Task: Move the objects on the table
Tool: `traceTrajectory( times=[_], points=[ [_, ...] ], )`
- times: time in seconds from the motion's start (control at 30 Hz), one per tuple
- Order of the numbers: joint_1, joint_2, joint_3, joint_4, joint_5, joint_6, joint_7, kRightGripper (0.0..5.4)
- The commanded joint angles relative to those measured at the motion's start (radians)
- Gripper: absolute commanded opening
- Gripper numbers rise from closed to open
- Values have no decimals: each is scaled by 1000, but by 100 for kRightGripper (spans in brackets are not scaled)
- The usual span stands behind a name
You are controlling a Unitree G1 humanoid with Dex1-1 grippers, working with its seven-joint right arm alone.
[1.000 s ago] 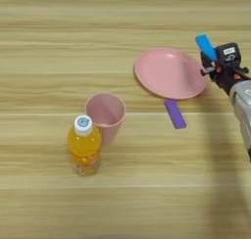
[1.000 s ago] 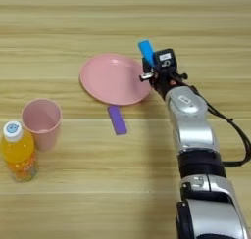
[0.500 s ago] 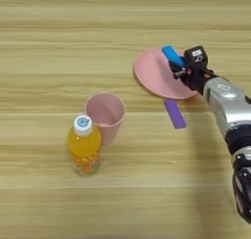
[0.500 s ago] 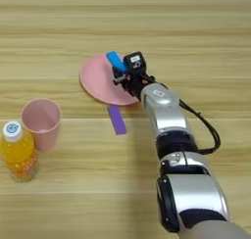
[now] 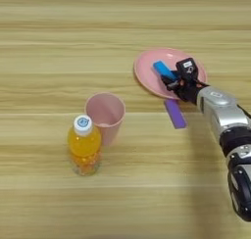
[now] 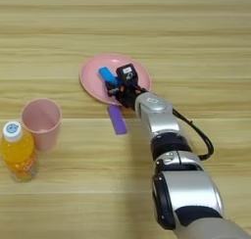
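arm: my silver forearm reaches up-left over the pink plate (image 6: 93, 76)
gripper (image 6: 113, 87): can't tell if it's gripping the blue block (image 6: 107, 76)
purple block (image 6: 117, 119): just below plate

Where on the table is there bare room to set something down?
Bare wood spans the strip beyond the plate and the front left, below the bottle. Crowded: the end effector with the blue block over the plate, purple block beside; cup against the bottle.

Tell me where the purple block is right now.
The purple block lies flat on the table, right of centre in the left eye view, just below the pink plate's near rim and right of the pink cup.
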Motion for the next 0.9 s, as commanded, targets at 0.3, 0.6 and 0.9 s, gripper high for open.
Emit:
traceTrajectory(
  times=[0.3, 0.6, 0.9],
  points=[
    [-101, -23, -3, -34, 1, -26, -8, 215],
    [-93, -26, -9, -98, 11, -27, -4, 297],
    [-27, -54, -36, -392, 51, 39, 26, 385]
  ],
)
